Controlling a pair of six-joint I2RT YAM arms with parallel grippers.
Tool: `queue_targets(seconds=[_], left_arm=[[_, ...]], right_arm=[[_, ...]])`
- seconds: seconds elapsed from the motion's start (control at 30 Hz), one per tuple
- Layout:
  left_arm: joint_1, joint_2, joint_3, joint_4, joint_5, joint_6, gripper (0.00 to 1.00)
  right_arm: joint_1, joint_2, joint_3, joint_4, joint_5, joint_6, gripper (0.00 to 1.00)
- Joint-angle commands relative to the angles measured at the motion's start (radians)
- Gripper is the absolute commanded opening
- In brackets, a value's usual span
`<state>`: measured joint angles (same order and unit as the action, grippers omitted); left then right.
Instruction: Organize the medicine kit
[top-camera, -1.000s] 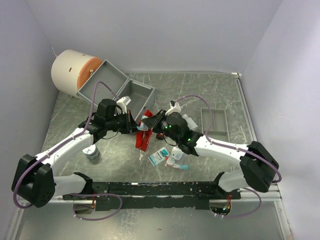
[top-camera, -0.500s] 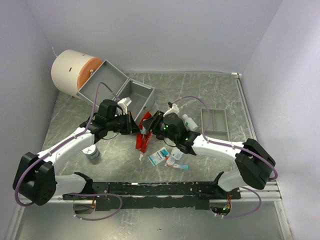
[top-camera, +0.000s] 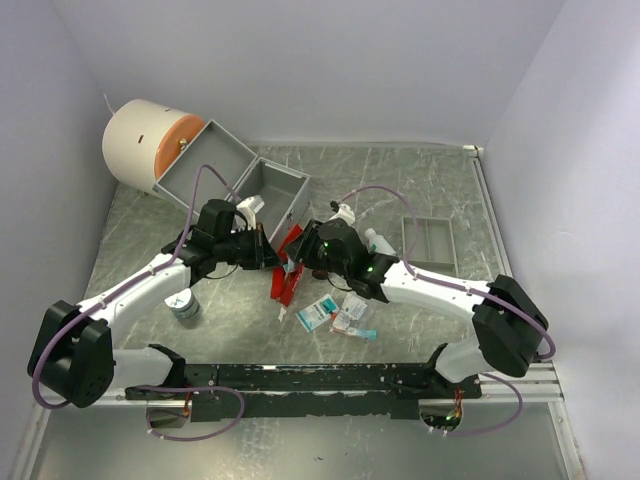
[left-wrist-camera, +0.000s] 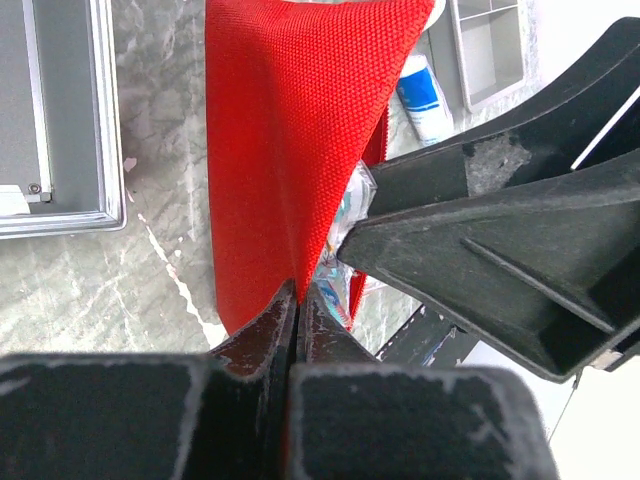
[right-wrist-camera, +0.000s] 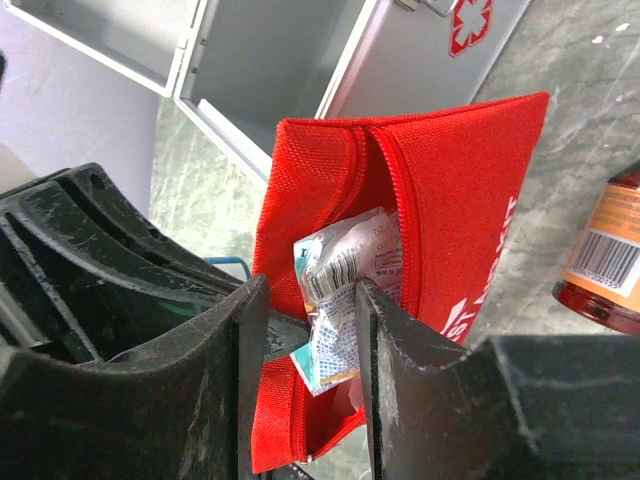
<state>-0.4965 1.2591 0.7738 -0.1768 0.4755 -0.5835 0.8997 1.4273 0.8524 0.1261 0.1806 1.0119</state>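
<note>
**Loading the pouch.** My left pincer (left-wrist-camera: 298, 300) is clamped tight on a fold of the red pouch (left-wrist-camera: 280, 130). It holds the pouch up with the zip mouth agape, just in front of the open grey case (right-wrist-camera: 420, 50).

My right pincer (right-wrist-camera: 310, 292) stands at that mouth, jaws part-way apart on either side of a crumpled sachet (right-wrist-camera: 335, 260) lying half inside the pouch. A gap shows beside one finger, so I judge the sachet free rather than gripped.

**Step in hand:** filling the pouch, with much of the kit unsorted.
- Loose sachets (top-camera: 335, 315) lie on the table near my bases.
- A brown bottle (right-wrist-camera: 610, 265) sits beside the pouch.
- A white bottle (top-camera: 378, 243) lies by my right wrist.
- A small jar (top-camera: 183, 305) stands near my left forearm.

**Next move, as I judge it:** close the right pincer at the pouch mouth and work the sachet further in. The left grip must hold firm.

**Surface and room:** a level, grey-green marbled table (top-camera: 420, 180) with plain pale walls on three sides. A shallow divided tray (top-camera: 405, 245) lies to the right, and a white drum (top-camera: 135, 140) sits in the far left corner.
</note>
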Motion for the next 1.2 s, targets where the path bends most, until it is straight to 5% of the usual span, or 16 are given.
queue_targets(seconds=[0.0,0.33,0.7,0.97,1.17], left_arm=[[-0.008,0.006,0.028,0.022,0.01,0.008,0.07],[-0.008,0.003,0.031,0.014,0.003,0.011,0.07],[-0.008,0.01,0.024,0.025,0.01,0.01,0.07],[-0.008,0.004,0.017,0.026,0.014,0.008,0.07],[-0.01,0.002,0.012,0.028,0.02,0.01,0.07]], right_arm=[[0.001,0.018,0.025,-0.041,0.041,-0.023,0.39],[0.003,-0.028,0.04,-0.091,0.089,-0.09,0.42],[0.066,0.054,0.251,-0.478,0.168,-0.056,0.26],[0.114,0.19,0.408,-0.713,0.302,0.008,0.23],[0.114,0.248,0.433,-0.726,0.311,0.003,0.29]])
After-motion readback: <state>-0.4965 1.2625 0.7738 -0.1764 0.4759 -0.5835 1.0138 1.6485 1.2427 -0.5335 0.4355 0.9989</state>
